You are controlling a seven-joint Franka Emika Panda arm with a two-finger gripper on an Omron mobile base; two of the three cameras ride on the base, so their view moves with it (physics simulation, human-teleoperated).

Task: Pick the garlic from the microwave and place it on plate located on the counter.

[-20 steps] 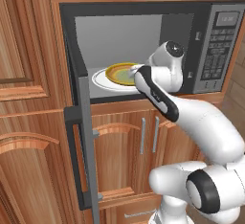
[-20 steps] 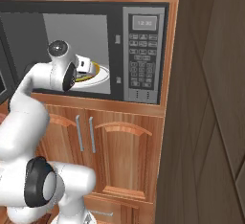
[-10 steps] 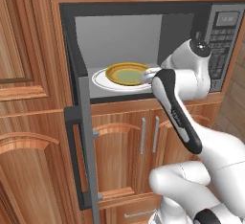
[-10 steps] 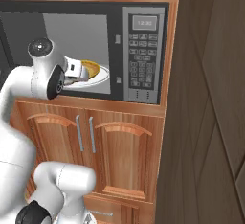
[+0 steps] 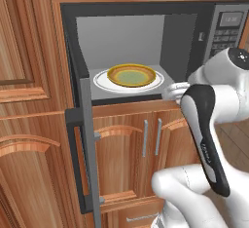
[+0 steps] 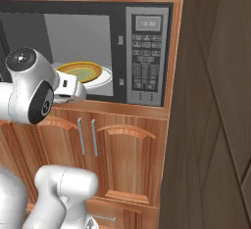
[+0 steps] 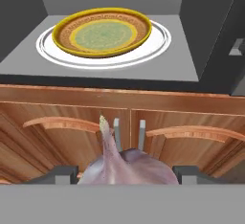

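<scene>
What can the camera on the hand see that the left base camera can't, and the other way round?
The hand view alone shows the garlic, close up between the hand's dark fingers, its pointed stem up.

The left base view alone shows the robot's white arm, the open black door with its bar handle, and the keypad.

Both show the microwave cavity, the yellow-rimmed dish on the white turntable, now without the garlic, and the wooden cabinet doors below.
</scene>
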